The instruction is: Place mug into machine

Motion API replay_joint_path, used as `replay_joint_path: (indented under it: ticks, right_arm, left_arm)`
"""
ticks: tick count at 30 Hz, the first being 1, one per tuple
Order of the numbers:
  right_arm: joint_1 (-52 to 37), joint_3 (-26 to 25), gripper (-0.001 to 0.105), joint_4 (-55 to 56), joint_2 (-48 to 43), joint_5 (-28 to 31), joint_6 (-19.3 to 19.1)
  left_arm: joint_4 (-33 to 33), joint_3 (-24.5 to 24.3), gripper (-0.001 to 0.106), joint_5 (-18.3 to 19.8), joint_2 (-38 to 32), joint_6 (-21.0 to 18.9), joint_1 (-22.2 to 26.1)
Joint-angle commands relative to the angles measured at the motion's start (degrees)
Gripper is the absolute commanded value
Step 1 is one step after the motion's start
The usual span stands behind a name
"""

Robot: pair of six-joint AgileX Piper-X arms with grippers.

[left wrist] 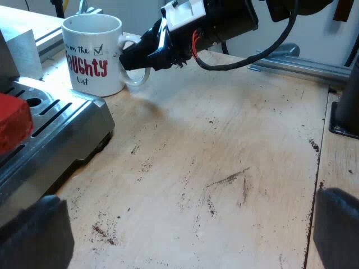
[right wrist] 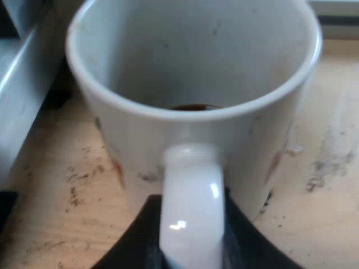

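A white mug [left wrist: 92,56] with red and black lettering stands upright on the wooden table beside the espresso machine's metal drip tray [left wrist: 56,129]. My right gripper [left wrist: 134,56] reaches the mug's handle from the side. In the right wrist view the mug [right wrist: 190,67] is close, with a dark trace at its bottom, and my right gripper [right wrist: 190,235] is shut on the handle [right wrist: 190,190], a black finger [right wrist: 134,235] on each side. My left gripper [left wrist: 190,241] hangs open over bare table, away from the mug. The holder's red end [left wrist: 11,120] shows at the machine's front.
The wooden table [left wrist: 224,168] is speckled with coffee grounds. A metal rail [left wrist: 303,64] runs along its far edge and a black arm base [left wrist: 348,112] stands at its side. A grey metal wall [right wrist: 22,84] stands close beside the mug.
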Motion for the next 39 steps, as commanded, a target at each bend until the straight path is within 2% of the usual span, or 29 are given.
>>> replay_joint_path:
  ticks: [1,5,9,13,15,18,21,23,25,27,32,35,39]
  right_arm:
    - [-0.07,-0.48,0.000,-0.38,-0.89,-0.31,-0.35]
    - [-0.07,-0.48,0.000,4.76,-4.30,-0.31,-0.35]
    - [-0.07,-0.48,0.000,13.96,-12.93,-0.31,-3.02]
    - [-0.07,-0.48,0.000,22.22,-20.71,-0.31,-3.29]
    - [-0.07,-0.48,0.000,25.88,-24.84,-0.31,-3.29]
    - [0.23,-2.29,0.000,38.31,-35.17,-1.25,-3.94]
    - [0.84,-3.91,0.000,44.68,-38.71,-2.14,-5.50]
    - [2.39,-7.09,0.000,53.35,-43.85,-2.79,-5.81]
    - [3.22,-7.94,0.000,55.38,-45.06,-2.89,-5.81]
    - [6.39,-11.03,0.000,60.75,-48.51,-4.07,-5.81]
    - [13.00,-13.31,0.000,64.51,-50.01,-4.16,-5.81]
    - [18.14,-13.48,0.000,65.06,-50.00,-3.93,-5.25]
    - [25.45,-13.48,0.000,64.62,-50.00,-0.08,0.04]
  left_arm:
    - [-0.78,-0.21,0.089,-1.13,-0.23,-0.82,-0.32]
    - [-0.78,-0.21,0.089,-4.85,-0.23,-3.65,-0.32]
    - [-0.78,-0.02,0.089,-4.82,-0.23,-3.65,-0.32]
    - [-0.78,0.06,0.089,-5.92,-0.23,-3.07,-0.32]
    - [-0.78,0.06,0.089,-13.77,-0.23,-2.77,-0.32]
    - [-0.78,0.06,0.089,-17.41,-0.23,-2.77,-0.32]
    - [-0.78,0.06,0.089,-19.64,-0.23,-2.77,-0.32]
    - [-0.78,0.06,0.089,-21.72,-0.23,-2.77,-0.32]
    - [-0.85,0.06,0.089,-23.51,-0.23,-1.87,-0.32]
    - [-0.85,0.06,0.089,-26.65,-0.23,-1.48,-0.32]
    - [-2.36,1.41,0.089,-31.69,-0.16,-1.48,-0.32]
    - [-7.82,3.82,0.089,-31.75,-0.16,-1.48,-0.32]
    - [-12.17,5.93,0.089,-31.77,-0.16,-1.48,-0.32]
